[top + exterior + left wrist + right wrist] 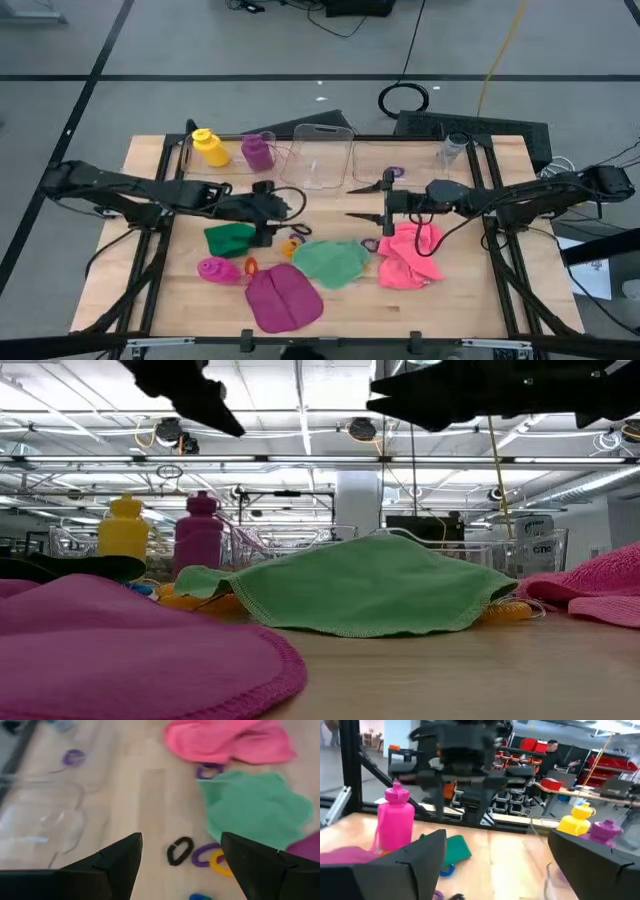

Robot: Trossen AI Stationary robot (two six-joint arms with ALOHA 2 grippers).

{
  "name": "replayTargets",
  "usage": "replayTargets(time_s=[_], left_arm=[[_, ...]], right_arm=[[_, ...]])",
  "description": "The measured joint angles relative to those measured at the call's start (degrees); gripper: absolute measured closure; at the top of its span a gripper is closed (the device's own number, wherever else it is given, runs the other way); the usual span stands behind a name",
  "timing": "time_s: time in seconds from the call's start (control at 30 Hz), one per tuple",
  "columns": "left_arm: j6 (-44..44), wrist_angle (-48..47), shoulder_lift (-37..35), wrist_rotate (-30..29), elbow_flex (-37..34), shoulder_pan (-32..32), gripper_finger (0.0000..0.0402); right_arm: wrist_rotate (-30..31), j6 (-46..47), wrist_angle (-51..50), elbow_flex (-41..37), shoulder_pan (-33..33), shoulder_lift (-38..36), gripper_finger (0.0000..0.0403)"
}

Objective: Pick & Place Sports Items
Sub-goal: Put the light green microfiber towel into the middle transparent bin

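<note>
My left gripper (283,208) hangs open and empty above the table's middle left, over several small rings (200,855) in black, purple, yellow and blue. My right gripper (362,200) is open and empty at the middle, pointing toward the table's left edge. A dark green cloth (230,238), a light green cloth (332,262), a magenta cloth (283,298) and a pink cloth (410,255) lie on the table. A magenta bottle (395,817) stands at the front left. A yellow bottle (208,146) and a purple bottle (258,151) stand at the back left.
Clear plastic bins (322,155) stand at the back middle, with a purple ring (395,173) inside the right one and a clear cup (453,150) at the back right. An orange ring (250,266) lies by the magenta bottle. A black frame borders the table. People show far off in the room.
</note>
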Motion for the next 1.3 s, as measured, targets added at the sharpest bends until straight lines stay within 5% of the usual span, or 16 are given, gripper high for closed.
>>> replayTargets(time_s=[0.27, 0.57, 1.03, 1.3], left_arm=[[13.2, 13.0, 0.0, 13.4, -5.4, 5.1, 0.0172], [20.8, 24.9, 0.0, 32.3, -10.7, 17.2, 0.0172], [23.2, 25.2, 0.0, 59.9, -11.5, 31.8, 0.0172], [24.0, 22.1, 0.0, 58.8, -12.3, 28.9, 0.0172]], right_arm=[[0.0, 8.9, 1.5, 0.0, 0.0, 0.0, 0.014], [0.0, 6.0, 1.5, 0.0, 0.0, 0.0, 0.014], [0.0, 5.3, 4.4, 0.3, 0.0, 0.0, 0.014], [0.0, 4.4, -24.6, 11.6, 1.3, 0.5, 0.014]])
